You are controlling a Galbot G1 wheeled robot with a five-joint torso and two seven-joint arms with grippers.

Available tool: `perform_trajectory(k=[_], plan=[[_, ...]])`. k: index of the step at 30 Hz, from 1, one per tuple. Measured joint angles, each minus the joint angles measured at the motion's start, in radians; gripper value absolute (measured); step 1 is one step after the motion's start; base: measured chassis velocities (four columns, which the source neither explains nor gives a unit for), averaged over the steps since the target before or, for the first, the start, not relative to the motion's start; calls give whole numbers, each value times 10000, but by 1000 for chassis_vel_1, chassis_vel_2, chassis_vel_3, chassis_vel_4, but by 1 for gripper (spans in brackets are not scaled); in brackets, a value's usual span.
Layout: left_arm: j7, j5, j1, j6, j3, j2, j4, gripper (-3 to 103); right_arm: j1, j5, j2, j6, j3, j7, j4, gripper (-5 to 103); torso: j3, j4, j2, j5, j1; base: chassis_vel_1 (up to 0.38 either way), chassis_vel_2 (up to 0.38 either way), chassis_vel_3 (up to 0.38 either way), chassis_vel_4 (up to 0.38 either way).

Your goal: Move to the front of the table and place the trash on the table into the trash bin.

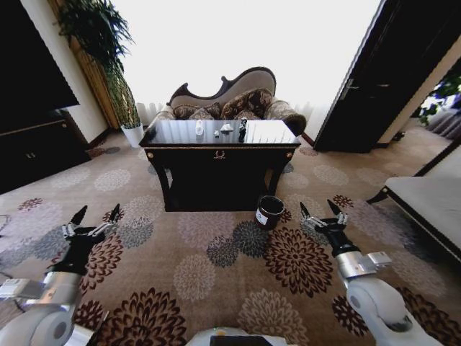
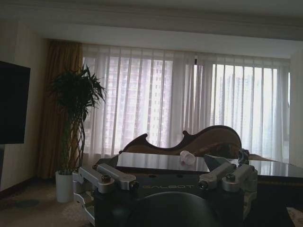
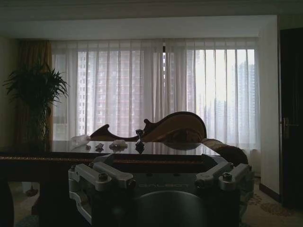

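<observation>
Robot facing the dark table (image 1: 220,153) from across the carpet.
Both grippers, left (image 1: 96,214) and right (image 1: 321,209), are hovering low with fingers spread, gripping nothing; the trash bin (image 1: 269,212) is standing near the table's front.

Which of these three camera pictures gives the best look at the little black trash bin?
The head view: the trash bin stands whole on the carpet by the table's front right leg, open top showing. Both wrist views look across the tabletop from low down, so they tell nothing about the bin.

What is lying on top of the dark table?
On the table lie a clear plastic bottle, a white tissue wad and a small dark wrapper. A tiny item beside them is too small to identify.
</observation>
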Motion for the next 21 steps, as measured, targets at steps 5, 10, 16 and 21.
perform_trajectory(k=[5, 10, 16, 21], plan=[[13, -5, 38, -5, -18, -13, -56, 100, 64, 20, 16, -1, -43, 4, 0, 100, 0, 0, 0, 0, 0, 0, 0, 0, 0], [21, 15, 47, -25, -9, -74, -62, 100, 114, 119, -12, -5, -56, 44, 17, 100, 0, 0, 1, 0, 0, 0, 0, 0, 0], [37, 28, 17, -33, 21, -123, -82, 100, 147, 144, -40, -8, -35, 45, 25, 100, 0, 0, 0, 0, -1, 0, 0, 0, 0], [89, 31, -29, -36, 25, -136, -94, 100, 228, 168, -66, -18, -12, 45, 13, 100, 0, 1, 0, 0, -1, -30, 41, 29, -29]])
